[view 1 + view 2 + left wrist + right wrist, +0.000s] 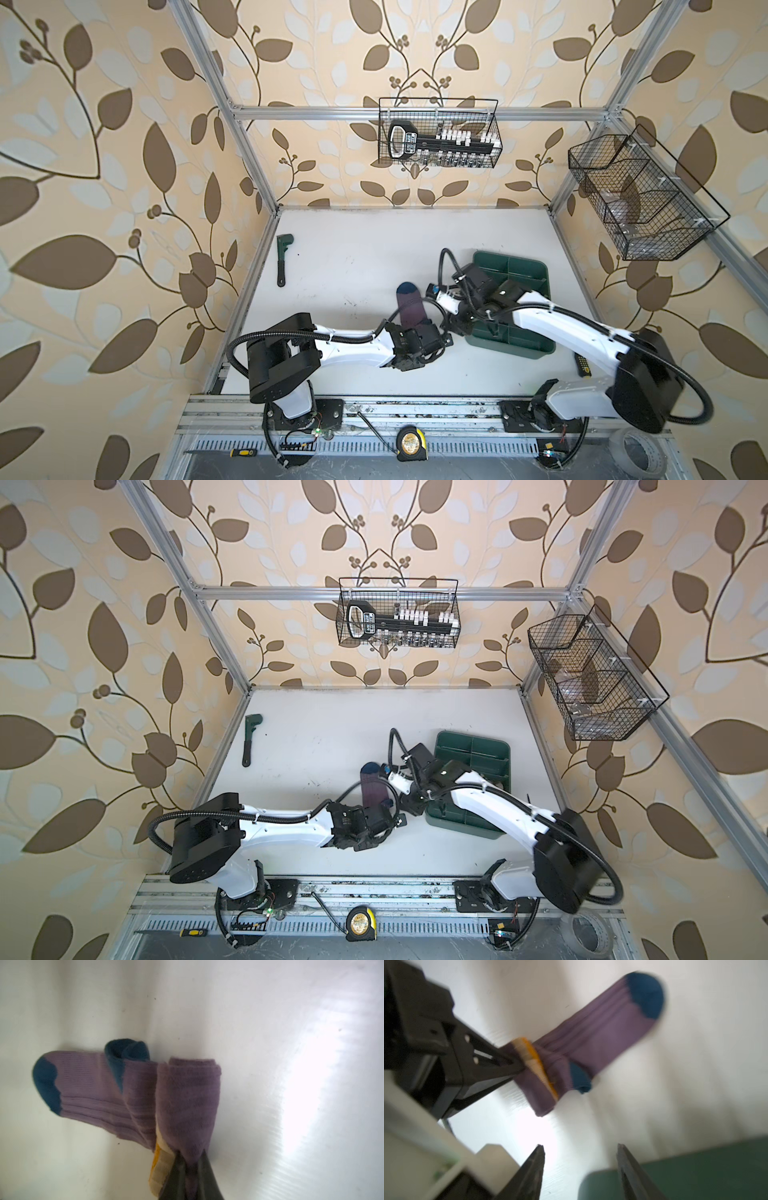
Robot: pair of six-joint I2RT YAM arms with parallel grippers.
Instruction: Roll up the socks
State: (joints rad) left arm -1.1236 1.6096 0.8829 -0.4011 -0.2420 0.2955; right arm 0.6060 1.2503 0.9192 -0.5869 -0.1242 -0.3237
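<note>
A purple ribbed sock (409, 305) (373, 789) with a navy toe and heel lies on the white table near the middle. Its leg end is folded over, and a yellow and cream band shows at the fold (160, 1165). My left gripper (191, 1153) (432, 328) is shut on that folded end of the sock (93, 1088). The right wrist view shows the same grip (517, 1064) on the sock (602, 1036). My right gripper (580, 1146) (453, 324) stands open and empty just beside the sock, at the edge of the green tray (695, 1167).
The green divided tray (523, 270) (473, 746) sits under my right arm. A green wrench (282, 259) lies at the far left of the table. Two wire baskets (440, 133) (640, 199) hang on the frame. A tape measure (410, 444) rests on the front rail.
</note>
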